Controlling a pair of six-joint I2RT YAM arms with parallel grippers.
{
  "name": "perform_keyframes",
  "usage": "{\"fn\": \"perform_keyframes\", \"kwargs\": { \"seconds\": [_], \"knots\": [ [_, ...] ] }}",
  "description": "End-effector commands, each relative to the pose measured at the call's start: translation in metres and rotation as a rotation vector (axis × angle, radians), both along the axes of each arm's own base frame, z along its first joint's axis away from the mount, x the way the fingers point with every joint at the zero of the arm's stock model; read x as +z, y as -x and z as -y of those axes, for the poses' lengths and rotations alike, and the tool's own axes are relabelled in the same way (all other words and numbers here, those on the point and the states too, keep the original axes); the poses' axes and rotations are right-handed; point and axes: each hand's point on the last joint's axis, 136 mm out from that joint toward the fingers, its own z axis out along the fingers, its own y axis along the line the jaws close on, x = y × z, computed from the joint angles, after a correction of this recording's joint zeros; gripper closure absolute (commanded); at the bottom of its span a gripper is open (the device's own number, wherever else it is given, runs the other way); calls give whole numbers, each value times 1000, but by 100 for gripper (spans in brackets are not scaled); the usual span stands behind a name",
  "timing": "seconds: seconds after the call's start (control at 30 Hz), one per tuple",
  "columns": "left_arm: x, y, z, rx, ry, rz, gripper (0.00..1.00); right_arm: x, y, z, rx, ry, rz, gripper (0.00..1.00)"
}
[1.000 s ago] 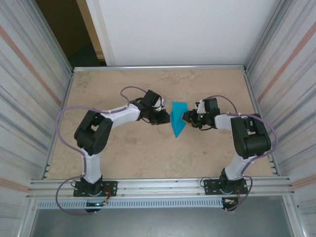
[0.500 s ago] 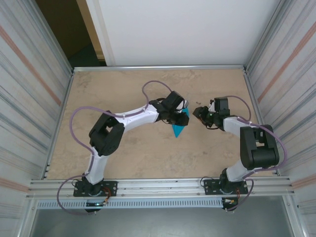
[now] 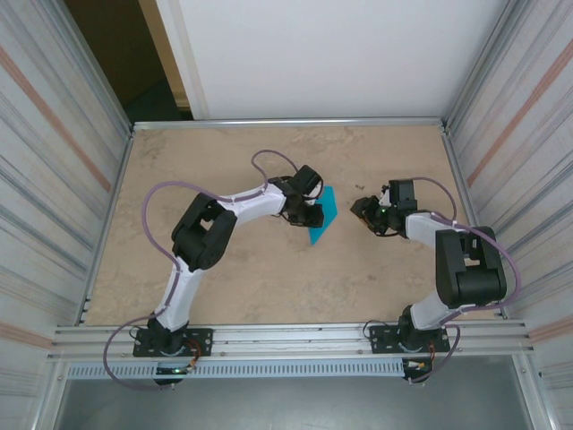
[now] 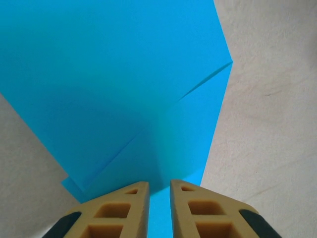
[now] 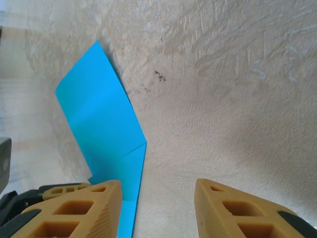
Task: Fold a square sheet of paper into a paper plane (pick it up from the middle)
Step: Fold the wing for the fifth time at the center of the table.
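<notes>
The teal-blue paper (image 3: 324, 211) lies on the table as a narrow creased kite shape with its point toward the near edge. My left gripper (image 3: 311, 215) sits on its left edge. In the left wrist view its fingers (image 4: 159, 184) stand almost together, a thin slit between them, low over the folded paper (image 4: 124, 74), with no clear grip on it. My right gripper (image 3: 360, 211) stands open just right of the paper and apart from it. From the right wrist the right gripper (image 5: 158, 183) has bare table between its fingers, the paper (image 5: 104, 124) to their left.
The tan table (image 3: 269, 278) is walled by ribbed metal panels on the left (image 3: 54, 179) and right (image 3: 519, 161), with a rail (image 3: 286, 339) along the near edge. Small dark specks (image 5: 158, 75) mark the table to the right of the paper.
My left gripper swept right onto the paper, then drew back slightly left. The paper now lies tilted and narrower. My right gripper backed off to the right and holds there.
</notes>
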Motion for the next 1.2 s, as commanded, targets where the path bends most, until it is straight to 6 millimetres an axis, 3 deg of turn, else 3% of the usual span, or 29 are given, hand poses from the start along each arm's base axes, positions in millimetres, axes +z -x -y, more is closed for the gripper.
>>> {"fn": "perform_keyframes", "kwargs": {
  "seconds": [0.0,0.2,0.5,0.53,0.67,0.97,1.17],
  "knots": [
    [-13,5,-11,32,-5,-49,81,2,0,-16,71,-31,-29,56],
    [-20,6,-31,136,118,-144,80,-3,-2,-50,170,-65,-76,56],
    [-28,11,-59,247,248,-291,80,-14,-12,-80,162,-75,-143,57],
    [-17,10,-59,245,273,-283,80,-17,-12,-83,164,-78,-153,57],
    [-18,12,-68,258,302,-322,81,-20,-15,-98,205,-80,-165,59],
    [-26,15,-78,263,284,-332,84,-31,-24,-116,265,-73,-182,69],
    [-30,15,-78,262,281,-338,84,-37,-26,-122,285,-81,-194,70]
  ]
}}
